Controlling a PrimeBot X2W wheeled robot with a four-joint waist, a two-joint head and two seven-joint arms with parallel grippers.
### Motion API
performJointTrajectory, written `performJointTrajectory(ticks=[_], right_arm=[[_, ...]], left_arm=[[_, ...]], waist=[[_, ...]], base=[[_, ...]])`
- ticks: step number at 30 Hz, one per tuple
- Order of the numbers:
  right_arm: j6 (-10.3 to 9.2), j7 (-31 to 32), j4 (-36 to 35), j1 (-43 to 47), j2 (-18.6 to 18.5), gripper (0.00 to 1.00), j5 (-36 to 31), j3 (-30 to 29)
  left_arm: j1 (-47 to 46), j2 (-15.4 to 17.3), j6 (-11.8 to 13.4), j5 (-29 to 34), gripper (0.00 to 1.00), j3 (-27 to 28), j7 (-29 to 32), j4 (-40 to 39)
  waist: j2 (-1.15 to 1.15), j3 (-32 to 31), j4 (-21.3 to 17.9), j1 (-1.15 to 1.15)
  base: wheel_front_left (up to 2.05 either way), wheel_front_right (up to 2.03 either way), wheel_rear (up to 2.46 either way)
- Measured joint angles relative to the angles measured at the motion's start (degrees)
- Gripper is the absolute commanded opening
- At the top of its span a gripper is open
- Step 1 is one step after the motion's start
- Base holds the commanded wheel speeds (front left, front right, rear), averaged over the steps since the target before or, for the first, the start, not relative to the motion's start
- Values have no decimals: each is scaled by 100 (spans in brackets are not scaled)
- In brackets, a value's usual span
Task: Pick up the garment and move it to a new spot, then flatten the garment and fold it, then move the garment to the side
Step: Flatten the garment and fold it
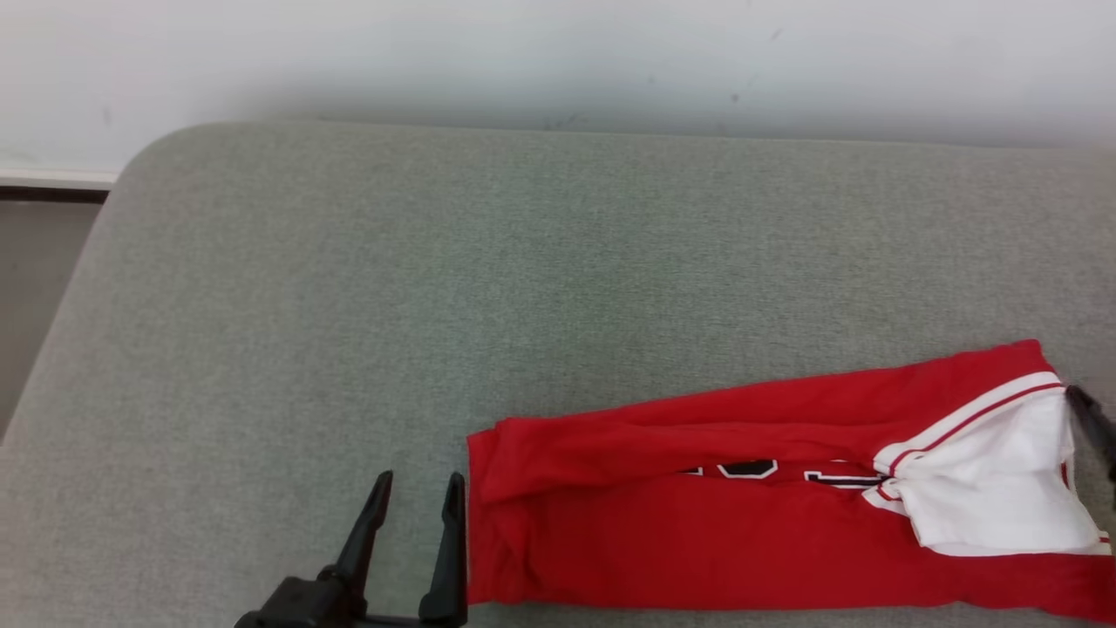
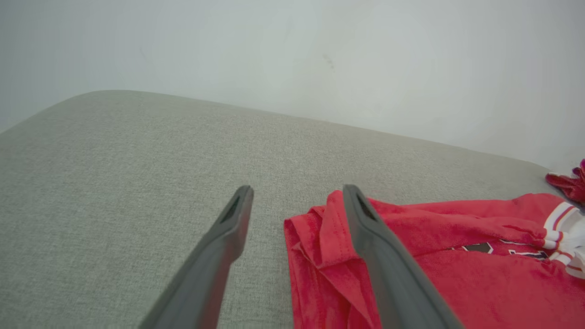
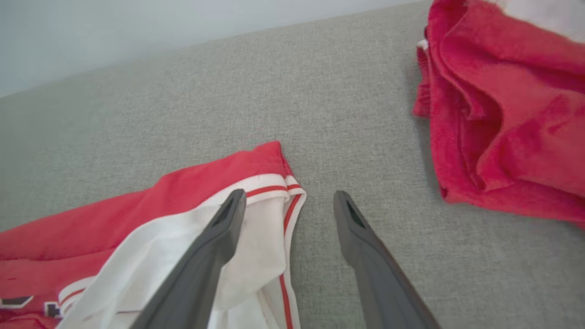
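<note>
The garment (image 1: 750, 515) is a red jersey with white trim and dark lettering, folded into a long band on the grey cushion at the lower right. My left gripper (image 1: 417, 488) stands open just off its left end. In the left wrist view that gripper (image 2: 297, 192) has one finger above the folded red edge (image 2: 320, 237) and the other above bare cushion. One finger of my right gripper (image 1: 1088, 410) shows at the garment's white sleeve end. In the right wrist view the right gripper (image 3: 288, 198) is open, one finger over the white sleeve (image 3: 256, 242), the other over cushion.
The grey cushion (image 1: 436, 288) has a rounded far-left corner and meets a pale wall at the back. A second bunched red cloth (image 3: 502, 114) lies beyond the garment's sleeve end, with its tip (image 2: 569, 183) at the left wrist view's right edge. Floor (image 1: 35, 270) lies left of the cushion.
</note>
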Motion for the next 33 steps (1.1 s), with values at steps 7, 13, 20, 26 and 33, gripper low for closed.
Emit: performJointTrajectory(ticks=[7, 13, 20, 26, 33], right_arm=[[0, 848, 12, 145, 267, 100, -254, -29], [1, 1232, -303, 521, 286, 100, -297, -118], [1, 1347, -417, 607, 398, 100, -433, -248], [-9, 1311, -272, 485, 531, 100, -655, -182], [-36, 1166, -299, 408, 534, 0, -514, 189]], left_arm=[[194, -490, -561, 422, 100, 547, -1, 268], [300, -731, -873, 667, 100, 917, 0, 364], [266, -833, -1140, 855, 100, 1178, -1, 430], [177, -865, -1267, 977, 100, 1269, -1, 444], [156, -877, -1267, 1020, 100, 1293, -1, 450]], waist=[[0, 40, 171, 0], [0, 51, 139, 0], [0, 158, 95, 0], [0, 242, 176, 0], [0, 244, 242, 0]], base=[[0, 0, 0], [0, 0, 0], [0, 0, 0], [0, 0, 0], [0, 0, 0]])
